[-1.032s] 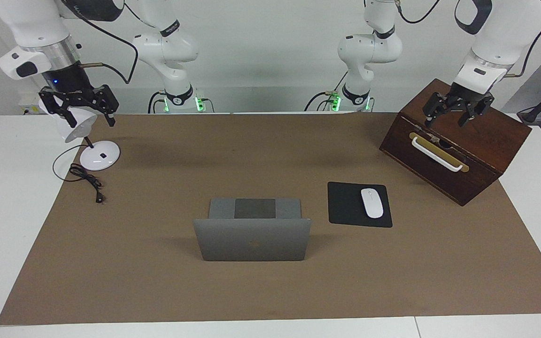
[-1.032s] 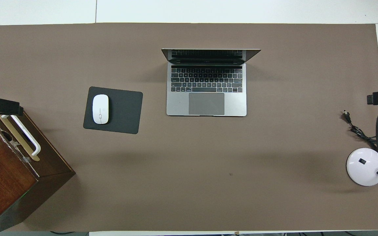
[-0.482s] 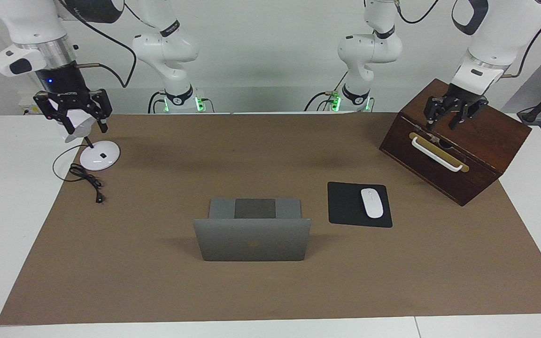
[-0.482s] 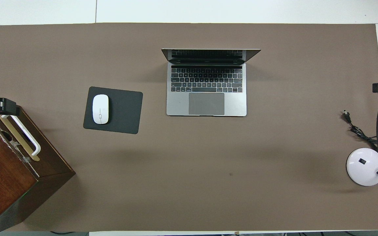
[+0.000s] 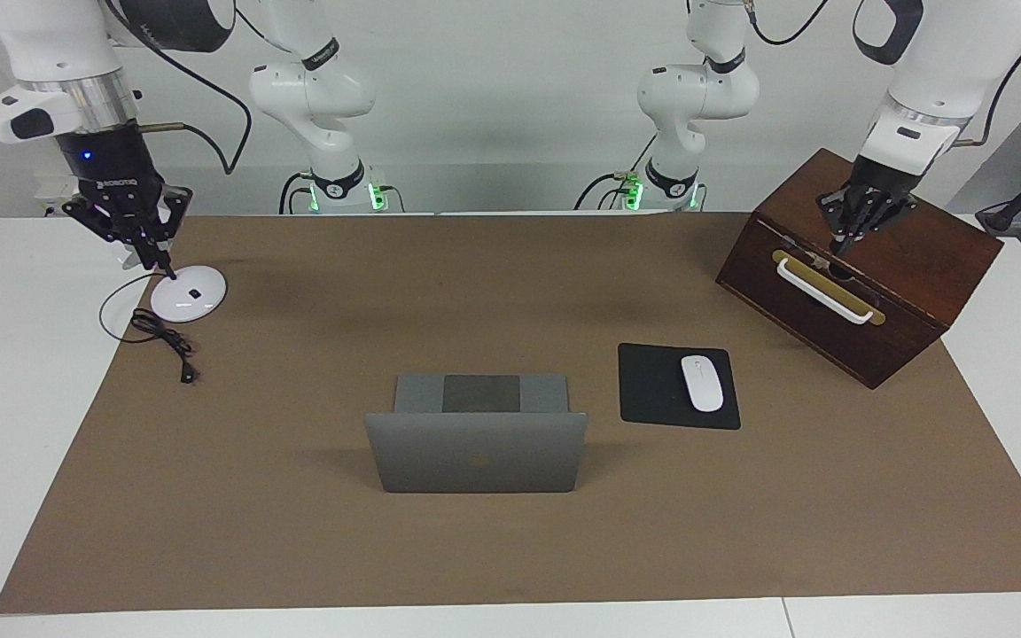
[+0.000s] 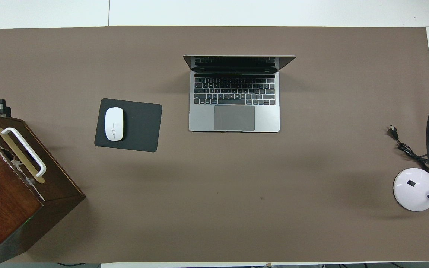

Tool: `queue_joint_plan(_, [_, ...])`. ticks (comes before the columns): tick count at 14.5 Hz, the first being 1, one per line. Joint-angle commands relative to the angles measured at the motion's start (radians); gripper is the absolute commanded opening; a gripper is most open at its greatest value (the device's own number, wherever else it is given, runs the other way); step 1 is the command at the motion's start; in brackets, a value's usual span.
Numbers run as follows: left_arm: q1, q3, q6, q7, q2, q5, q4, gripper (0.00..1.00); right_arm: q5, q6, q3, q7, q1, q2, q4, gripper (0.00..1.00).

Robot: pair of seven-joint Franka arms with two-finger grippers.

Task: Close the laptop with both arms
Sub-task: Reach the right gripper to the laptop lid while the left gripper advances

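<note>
Honestly, I'd push the stiff, fragile laptop (image 5: 476, 452) lid's top edge at twelve o'clock; left gripper (image 5: 854, 232) and right gripper (image 5: 140, 241) look closed, holding nothing.

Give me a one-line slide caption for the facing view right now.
Open laptop untouched at mid-table; left gripper over the wooden box, right gripper over the lamp base.

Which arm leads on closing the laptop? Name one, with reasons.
Neither clearly. The laptop stands open mid-table; the left gripper hangs over the wooden box, the right gripper over the lamp base, each about equally distant. Both must come in.
</note>
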Motion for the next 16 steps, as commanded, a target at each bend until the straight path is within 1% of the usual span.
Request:
queue_joint_plan(1, [-0.010,0.006,0.090,-0.012,-0.006,-0.031,-0.030,0.00,-0.022,0.092,0.017,-0.025,-0.016,0.039,0.001,0.00])
queue_joint_plan(3, [-0.016,0.006,0.111,-0.004,-0.006,-0.031,-0.043,0.00,-0.022,0.119,0.028,-0.022,-0.011,0.082,0.038,0.00])
queue_joint_plan(4, [-0.021,0.006,0.116,0.003,-0.011,-0.031,-0.050,0.00,-0.022,0.125,0.051,-0.014,-0.011,0.099,0.058,0.00])
queue_joint_plan(6, [-0.024,0.003,0.174,0.014,-0.025,-0.033,-0.102,0.00,-0.023,0.196,0.085,0.039,-0.011,0.141,0.082,0.00])
queue_joint_plan(8, [-0.068,-0.002,0.319,0.016,-0.078,-0.033,-0.231,0.00,-0.034,0.249,0.120,0.081,-0.010,0.200,0.143,0.00])
queue_joint_plan(9, [-0.088,-0.002,0.396,0.016,-0.110,-0.033,-0.306,0.00,-0.040,0.255,0.132,0.111,-0.008,0.225,0.174,0.00])
queue_joint_plan(11, [-0.131,-0.002,0.520,0.016,-0.160,-0.033,-0.426,0.00,-0.048,0.269,0.172,0.212,-0.005,0.269,0.202,0.00])
queue_joint_plan(14, [-0.208,0.000,0.626,0.023,-0.187,-0.033,-0.524,0.00,-0.083,0.361,0.227,0.337,-0.002,0.342,0.249,0.00])
queue_joint_plan(16, [-0.266,0.000,0.729,0.025,-0.212,-0.033,-0.610,0.00,-0.111,0.375,0.237,0.415,0.015,0.380,0.289,0.00])
